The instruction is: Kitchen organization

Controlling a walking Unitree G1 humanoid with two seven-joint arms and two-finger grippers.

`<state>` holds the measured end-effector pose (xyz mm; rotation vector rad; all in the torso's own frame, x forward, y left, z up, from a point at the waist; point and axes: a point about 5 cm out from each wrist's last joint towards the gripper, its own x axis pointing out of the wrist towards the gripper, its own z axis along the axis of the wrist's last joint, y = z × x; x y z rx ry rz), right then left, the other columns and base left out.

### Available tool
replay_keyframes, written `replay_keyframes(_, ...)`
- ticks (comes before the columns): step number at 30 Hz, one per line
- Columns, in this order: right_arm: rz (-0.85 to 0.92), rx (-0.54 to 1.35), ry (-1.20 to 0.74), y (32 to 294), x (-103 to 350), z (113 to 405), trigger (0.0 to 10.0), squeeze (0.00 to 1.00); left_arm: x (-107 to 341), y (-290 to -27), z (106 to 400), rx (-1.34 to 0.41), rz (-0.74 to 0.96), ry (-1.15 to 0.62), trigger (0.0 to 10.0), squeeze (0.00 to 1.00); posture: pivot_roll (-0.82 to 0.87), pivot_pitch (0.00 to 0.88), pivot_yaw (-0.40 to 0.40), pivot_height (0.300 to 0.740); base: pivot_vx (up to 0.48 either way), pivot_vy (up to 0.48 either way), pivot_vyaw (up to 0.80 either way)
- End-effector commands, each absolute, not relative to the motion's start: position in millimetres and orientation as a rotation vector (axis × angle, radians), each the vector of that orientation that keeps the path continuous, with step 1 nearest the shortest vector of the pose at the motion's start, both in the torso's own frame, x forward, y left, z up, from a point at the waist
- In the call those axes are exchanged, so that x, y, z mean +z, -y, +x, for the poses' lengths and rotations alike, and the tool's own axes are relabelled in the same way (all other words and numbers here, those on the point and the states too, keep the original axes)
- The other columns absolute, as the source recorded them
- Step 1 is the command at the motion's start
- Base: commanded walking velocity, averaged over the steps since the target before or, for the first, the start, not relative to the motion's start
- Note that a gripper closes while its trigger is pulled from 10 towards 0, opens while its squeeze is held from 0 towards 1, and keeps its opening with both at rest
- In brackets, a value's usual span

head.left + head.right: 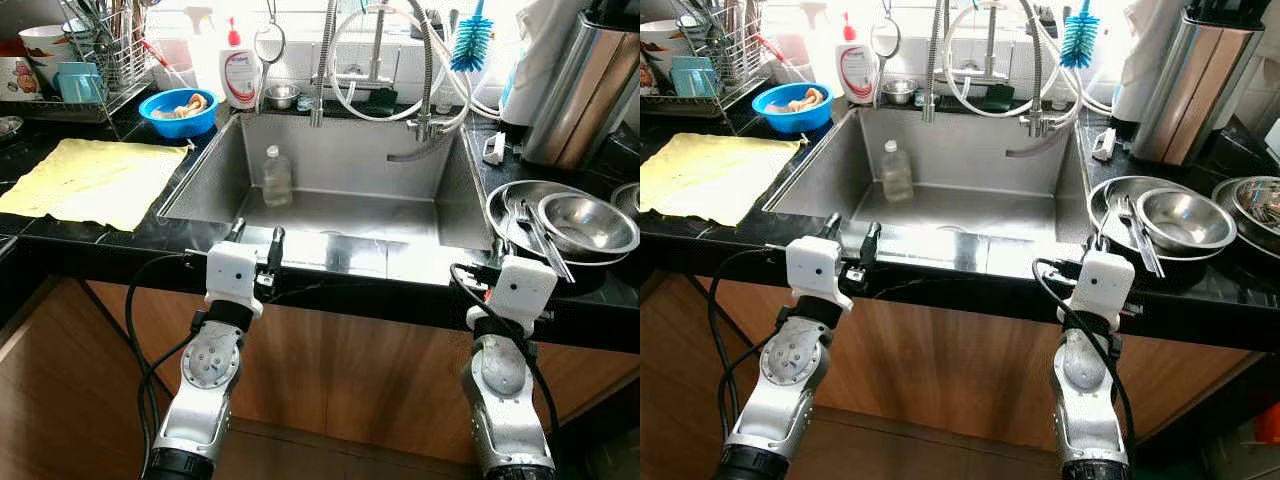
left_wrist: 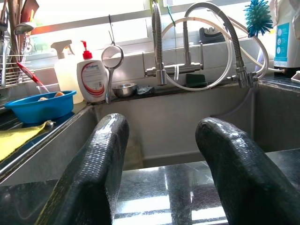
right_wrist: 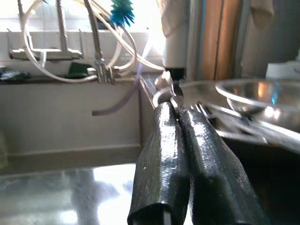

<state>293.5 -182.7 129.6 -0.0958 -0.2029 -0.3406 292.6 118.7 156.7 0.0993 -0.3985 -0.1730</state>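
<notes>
From the head, both arms hovered at the counter's (image 1: 90,238) front edge, a bottle (image 1: 277,176) upright in the sink (image 1: 200,185), likely next to tidy. Left gripper (image 2: 161,154) jaws apart, aimed sinkward; right gripper (image 3: 180,140) jaws together, empty, by the steel bowls (image 3: 255,93).

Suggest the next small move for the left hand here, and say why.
Probably reach the left hand forward and down into the sink toward the plastic bottle. Its fingers are open, poised at the sink's front edge, and the bottle stands upright just ahead. The right hand is shut beside the steel bowls.
</notes>
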Motion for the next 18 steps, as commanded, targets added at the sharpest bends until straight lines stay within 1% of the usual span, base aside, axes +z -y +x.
replay_keyframes(1, -0.107, -0.326, 0.254, 178.4, 140.8, 295.2, 10.0, 0.00, 157.2, -117.4, 293.3, -0.184, 0.108, 0.406, 10.0, 0.00, -0.10, 0.000, 0.035, 0.740, 0.000, 0.000, 0.00)
replay_keyframes(12, -0.143, -0.331, 0.298, 178.2, 150.8, 295.5, 10.0, 0.00, 157.7, -115.1, 293.4, -0.186, 0.099, 0.409, 10.0, 0.00, -0.10, 0.000, 0.031, 0.740, 0.000, 0.000, 0.00)
replay_keyframes(15, -0.145, -0.342, 0.285, 179.3, 149.1, 295.3, 10.0, 0.00, 157.7, -115.0, 293.4, -0.187, 0.099, 0.408, 10.0, 0.00, -0.10, 0.000, 0.031, 0.740, 0.000, 0.000, 0.00)
replay_keyframes(18, -0.112, -0.386, 0.221, 185.9, 139.3, 294.6, 10.0, 0.00, 156.9, -114.7, 293.1, -0.190, 0.100, 0.404, 10.0, 0.00, -0.10, 0.000, 0.030, 0.740, 0.000, 0.000, 0.00)
